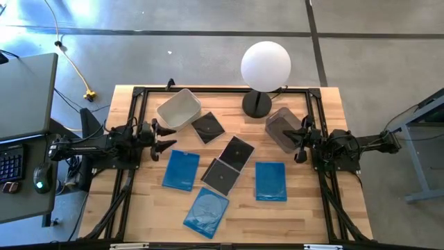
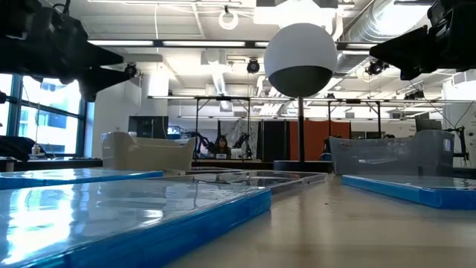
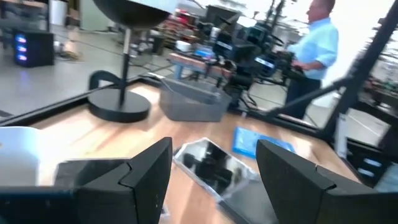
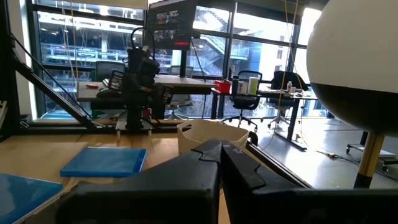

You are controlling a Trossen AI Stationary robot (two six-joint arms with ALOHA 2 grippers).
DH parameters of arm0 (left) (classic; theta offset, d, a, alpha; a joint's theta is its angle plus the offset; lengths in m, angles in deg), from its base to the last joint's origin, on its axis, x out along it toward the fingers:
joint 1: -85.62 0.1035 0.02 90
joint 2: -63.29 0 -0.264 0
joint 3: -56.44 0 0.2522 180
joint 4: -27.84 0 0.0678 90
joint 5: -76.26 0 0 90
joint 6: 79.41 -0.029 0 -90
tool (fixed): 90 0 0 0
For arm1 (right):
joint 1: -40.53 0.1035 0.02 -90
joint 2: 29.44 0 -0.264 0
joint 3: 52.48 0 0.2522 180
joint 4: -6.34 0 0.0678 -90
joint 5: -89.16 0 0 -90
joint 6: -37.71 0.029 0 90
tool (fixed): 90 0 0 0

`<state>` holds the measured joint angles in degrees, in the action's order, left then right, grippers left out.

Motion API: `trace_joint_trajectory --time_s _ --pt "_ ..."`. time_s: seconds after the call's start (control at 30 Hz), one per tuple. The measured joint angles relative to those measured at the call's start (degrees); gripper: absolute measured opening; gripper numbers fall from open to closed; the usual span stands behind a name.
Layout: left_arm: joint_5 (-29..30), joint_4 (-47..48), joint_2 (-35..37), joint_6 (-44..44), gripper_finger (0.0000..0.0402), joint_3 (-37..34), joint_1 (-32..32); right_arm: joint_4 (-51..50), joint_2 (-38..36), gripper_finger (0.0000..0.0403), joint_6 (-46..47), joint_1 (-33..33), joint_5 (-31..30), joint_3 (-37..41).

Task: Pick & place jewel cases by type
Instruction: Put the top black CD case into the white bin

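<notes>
- The globe lamp (image 1: 265, 68) stands at the far edge of the worktop (image 1: 139, 208), and everything else spreads out from its black base.
- On the left of the lamp sits the pale bin (image 1: 179, 109); on the right, just beside the base, sits the grey bin (image 1: 284, 128). Neither bin shows a case inside from above.
- Left gripper (image 1: 165, 135) hovers beside the pale bin, on the side away from the lamp, jaws spread wide and holding nothing.
- Right gripper (image 1: 300, 144) hangs at the grey bin's outer side, jaws pressed together, nothing between them.
- All six jewel cases lie flat on the wood, on the near side of the lamp.
- First black case (image 1: 207, 128) lies closest to the lamp, just beside the pale bin.
- Second black case (image 1: 236, 152) sits a little nearer to us, tilted like a diamond.
- Third black case (image 1: 220, 176) touches that second one corner to corner, or overlaps it slightly; I cannot tell which.
- One blue case (image 1: 181, 170) lies near the left gripper, to the left of the dark pair.
- Another blue case (image 1: 270, 181) lies right of the dark pair, nearer to us than the grey bin.
- The last blue case (image 1: 207, 212) is farthest from the lamp, near the front edge, a disc showing through its cover.
- Beyond the worktop a person in a light blue shirt (image 3: 316, 43) stands in the room.
</notes>
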<state>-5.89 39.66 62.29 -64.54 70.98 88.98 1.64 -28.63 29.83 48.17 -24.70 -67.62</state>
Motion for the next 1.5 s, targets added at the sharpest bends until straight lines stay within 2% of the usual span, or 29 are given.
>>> trace_joint_trajectory --time_s 0.17,0.57,0.93,1.07,1.2,1.4,1.5 --pt "4.7 -0.6 0.0 0.0 0.0230 0.0 0.0 0.0 0.0 0.0004 0.0 0.0 0.0 0.0" --pt "0.8 -0.1 0.0 0.9 0.0230 0.0 0.0 0.0 0.0 0.0007 0.0 0.0 0.0 0.0" --pt "2.4 -1.5 -0.6 3.9 0.0230 0.0 0.0 0.0 0.0 0.0007 0.0 0.0 0.0 0.0" --pt "3.3 -3.6 -3.0 3.9 0.0230 0.0 0.0 0.0 0.0 0.0005 0.0 0.0 0.0 0.0" --pt "1.7 -4.4 -7.0 3.9 0.0230 1.1 0.0 0.0 0.0 0.0007 0.0 0.0 0.0 0.0" --pt "2.1 -4.4 -15.7 -0.7 0.0230 6.8 0.0 0.2 0.0 0.0008 0.1 0.0 0.0 0.0" --pt "2.4 -4.1 -21.4 -1.5 0.0230 8.6 0.0 1.1 0.0 0.0009 3.2 0.0 1.0 0.0"
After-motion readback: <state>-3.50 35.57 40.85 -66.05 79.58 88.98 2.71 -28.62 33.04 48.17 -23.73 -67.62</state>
